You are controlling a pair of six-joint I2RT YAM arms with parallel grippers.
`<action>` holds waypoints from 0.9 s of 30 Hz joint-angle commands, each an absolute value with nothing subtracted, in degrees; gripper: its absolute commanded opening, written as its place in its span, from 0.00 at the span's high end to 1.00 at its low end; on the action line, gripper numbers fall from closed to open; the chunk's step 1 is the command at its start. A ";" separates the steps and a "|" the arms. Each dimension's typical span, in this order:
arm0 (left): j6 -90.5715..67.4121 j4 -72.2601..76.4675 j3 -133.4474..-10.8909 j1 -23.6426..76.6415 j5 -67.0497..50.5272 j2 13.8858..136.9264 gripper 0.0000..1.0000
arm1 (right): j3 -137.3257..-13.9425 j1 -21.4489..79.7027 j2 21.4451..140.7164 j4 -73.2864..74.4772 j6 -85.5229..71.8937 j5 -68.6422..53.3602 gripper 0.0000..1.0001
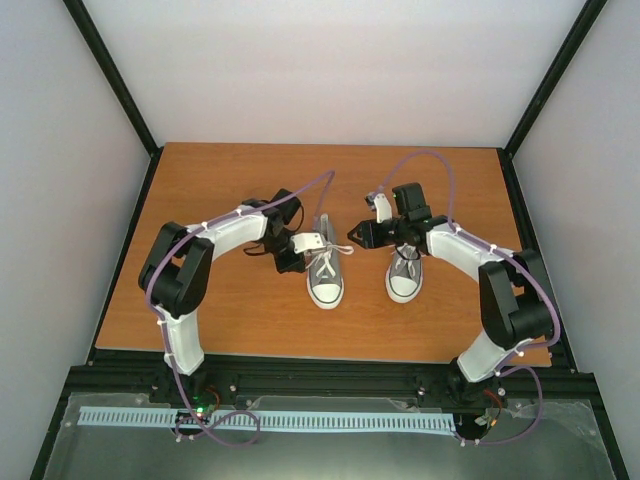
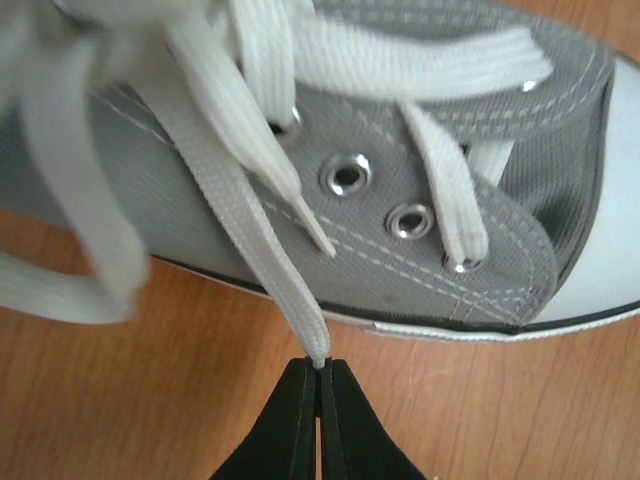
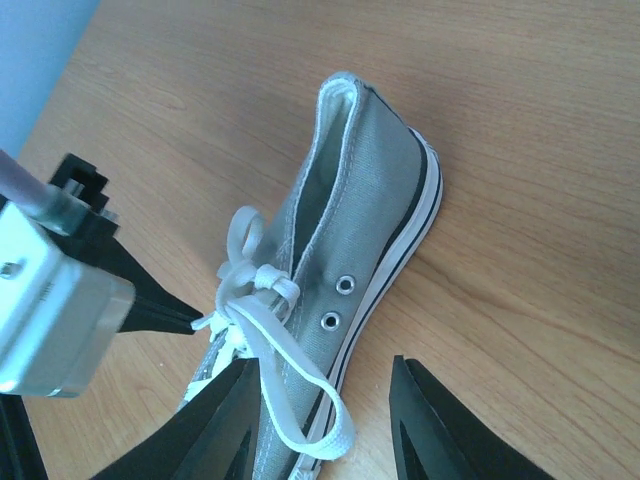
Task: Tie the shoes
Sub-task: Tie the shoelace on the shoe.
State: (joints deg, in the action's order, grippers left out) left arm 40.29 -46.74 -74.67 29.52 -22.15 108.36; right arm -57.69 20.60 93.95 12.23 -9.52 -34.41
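Two shoes stand side by side on the tabletop (image 1: 240,180), a little right of centre in the top view, toes toward the bottom of the frame and heels toward the top. The work is on the shoe (image 1: 326,278) at picture left. The other shoe (image 1: 404,272) sits just beside it, untouched.

The left tool (image 2: 318,368) is clenched on the very tip of a lace (image 2: 270,250). In the left wrist view this lace runs from the upper left of the frame down to the pinched tip at bottom centre. The shoe lies above the tool, its long axis across the frame and its toe cap at the right edge. A pull is therefore judged to go sideways, away from the sole and across the long axis.

The right tool (image 3: 320,362) is released, its fingers well apart with nothing grasped. In the right wrist view the heel opening is seen at upper centre. A loose bight of lace (image 3: 318,440) lies low between the fingers, so the right arm is judged nearer to that strand.

Much is obscured:
- The toe is hidden behind the lower-left finger in the right wrist view.
- The crossing over the tongue is blurred in the left wrist view.
- Whether a knot is already formed cannot be told.
- The other shoe's laces are too small to read.
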 commanded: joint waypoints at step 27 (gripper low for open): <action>31.88 -51.06 -79.80 32.77 -27.72 105.70 0.85 | -54.74 26.02 86.70 10.35 -18.62 -26.40 0.66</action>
State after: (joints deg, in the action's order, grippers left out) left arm 34.17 -49.54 -77.69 30.50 -24.82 103.46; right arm -55.00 25.89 87.37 11.97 -17.17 -27.46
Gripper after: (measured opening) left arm 0.154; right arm 0.346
